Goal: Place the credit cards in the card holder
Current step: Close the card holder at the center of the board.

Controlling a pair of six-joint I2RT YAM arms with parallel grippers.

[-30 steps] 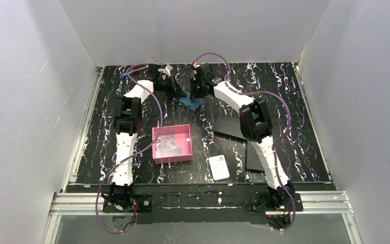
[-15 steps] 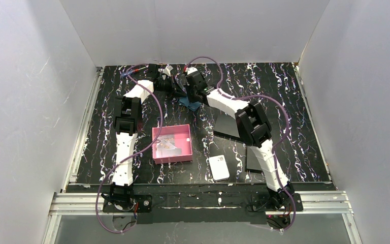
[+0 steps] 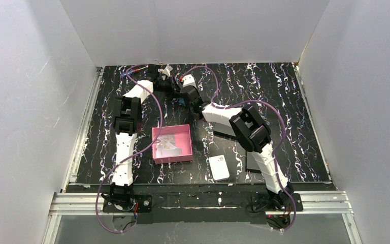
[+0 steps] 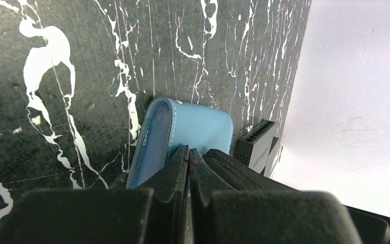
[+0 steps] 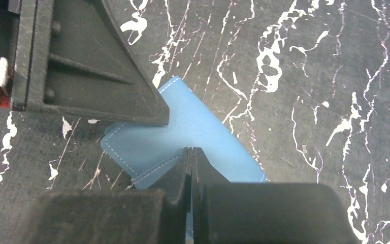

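Left wrist view shows the card holder point(image 4: 193, 124), a teal-blue wallet, standing bent up on the black marbled table point(image 4: 56, 76) with a glossy rounded edge on its left side. The left gripper point(image 4: 188, 150) has its two fingers pressed together without any gap, and the tips stand over the near part of the wallet. Whether they touch it, I cannot tell. Right wrist view shows the same wallet standing diagonally, and a stitched seam runs across it up to the tips of the right gripper point(image 5: 190, 151). These fingers are also closed tight, with nothing visible between them, and the tips are over the near edge of the wallet. The black body of the left gripper covers the far-left corner of the wallet in this view. Top external view shows both arms reaching to the far part of the table, where the two grippers meet just beside each other and almost hide the wallet. Well apart from it, nearer to the arm bases, a pink tray point(image 3: 173, 157) holds some pale flat pieces that seem to be the credit cards point(image 3: 166, 144). A white rounded block point(image 3: 219, 168) lies to the right of the tray, and flat black rectangles point(image 3: 252, 163) lie partly under the right arm.
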